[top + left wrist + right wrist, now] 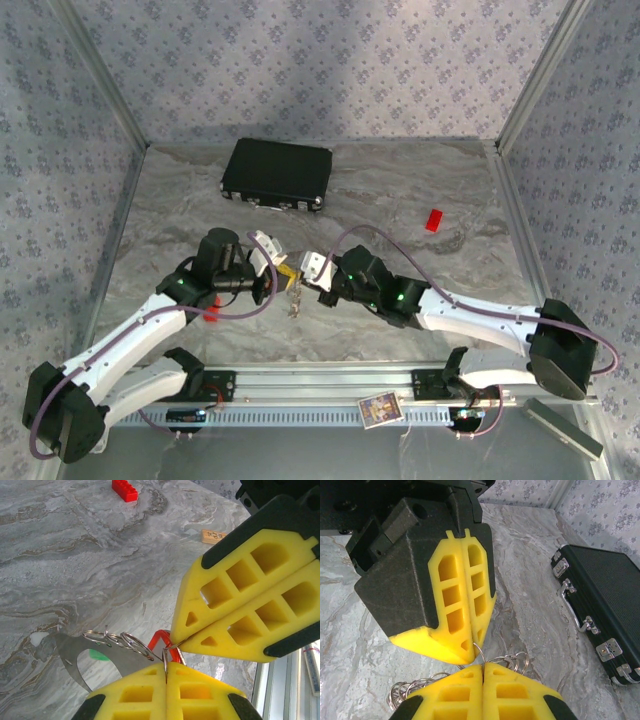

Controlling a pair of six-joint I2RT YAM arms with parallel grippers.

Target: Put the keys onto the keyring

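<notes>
Clamped shut, tip to tip above the marbled tabletop [400, 190]: left jaws and right jaws, both pinching one thin loop of the keyring [131, 644], probably to steady it for threading. Dangling below: linked rings, flat silver piece [67, 655].

The keyring [122, 641] is a bunch of thin silver rings linked in a row, hanging well above the desk [75, 555]. The keys [70, 657] dangle from it: a flat silver piece and a red loop [159, 636].
</notes>
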